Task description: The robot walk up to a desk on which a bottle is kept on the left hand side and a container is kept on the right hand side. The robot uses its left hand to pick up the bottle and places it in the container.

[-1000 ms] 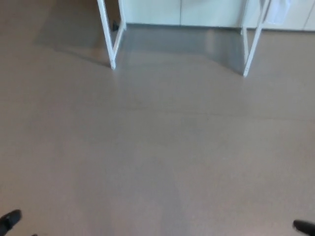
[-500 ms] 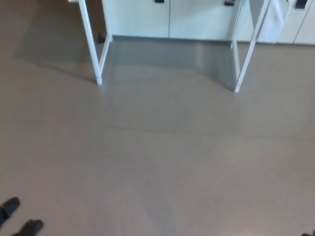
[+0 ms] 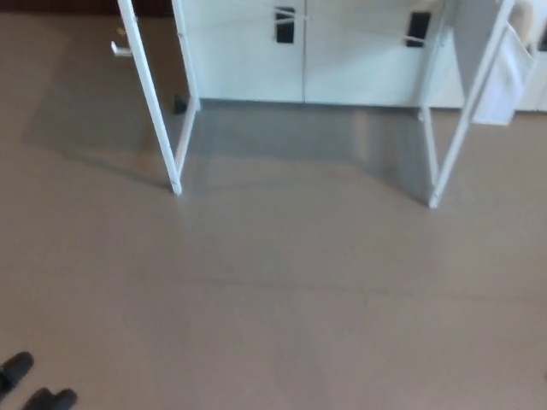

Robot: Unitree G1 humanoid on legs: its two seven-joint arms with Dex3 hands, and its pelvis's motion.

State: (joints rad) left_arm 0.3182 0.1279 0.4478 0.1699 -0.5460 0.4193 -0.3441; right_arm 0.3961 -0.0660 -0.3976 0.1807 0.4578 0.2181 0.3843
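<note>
Since only the white desk legs (image 3: pixel 175 162) show up ahead across bare floor (image 3: pixel 282 290), the walk-up should stay centred between them. Bottle and container aren't visible (desktop's out of frame). The left hand (image 3: pixel 30 389) peeks in bottom-left, can't tell its grip; the right one's out of shot.

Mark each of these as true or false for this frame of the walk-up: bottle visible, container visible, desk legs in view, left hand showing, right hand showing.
1. The bottle is visible. False: no bottle shows; the desk's top is out of frame.
2. The container is visible. False: it does not show either.
3. White desk legs stand on the floor ahead. True.
4. The left hand shows at the lower left corner. True; only dark fingertips show, so its state cannot be told.
5. The right hand reaches toward the desk. False: it is not in view.
6. Pale cabinets stand behind the desk. True.
</note>
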